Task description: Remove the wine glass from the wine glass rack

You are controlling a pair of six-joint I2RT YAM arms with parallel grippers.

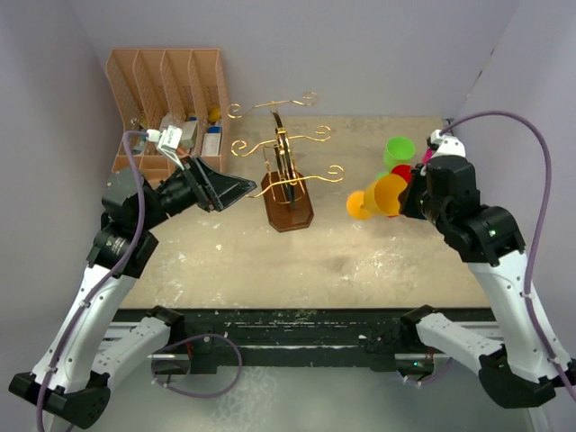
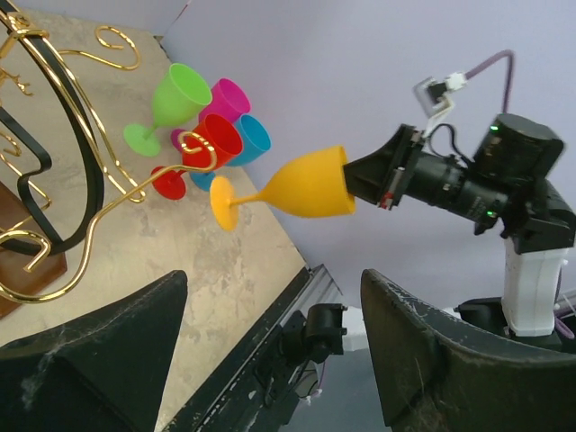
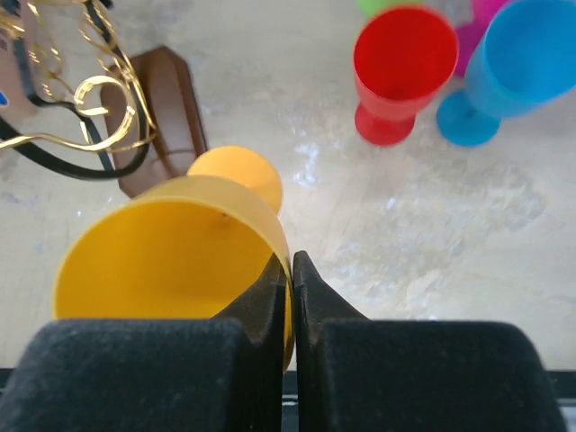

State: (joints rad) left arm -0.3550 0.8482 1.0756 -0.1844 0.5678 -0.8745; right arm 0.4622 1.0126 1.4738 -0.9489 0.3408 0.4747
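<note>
Clamped by its rim in the right hand (image 3: 291,270): the orange wine glass (image 3: 162,261), sideways aloft, foot just beside a scroll (image 2: 200,148) of the wine glass rack (image 1: 290,214). Left hand (image 1: 236,189) spread, empty. Draw away from that scroll, grip firm, before lowering to the surface (image 1: 360,270).

The wine glass rack (image 1: 286,184) stands mid-table, the file organiser (image 1: 166,90) behind it leftward. Right of the rack, clear of it, hangs the wine glass (image 1: 385,196), other glasses (image 1: 400,149) behind.
</note>
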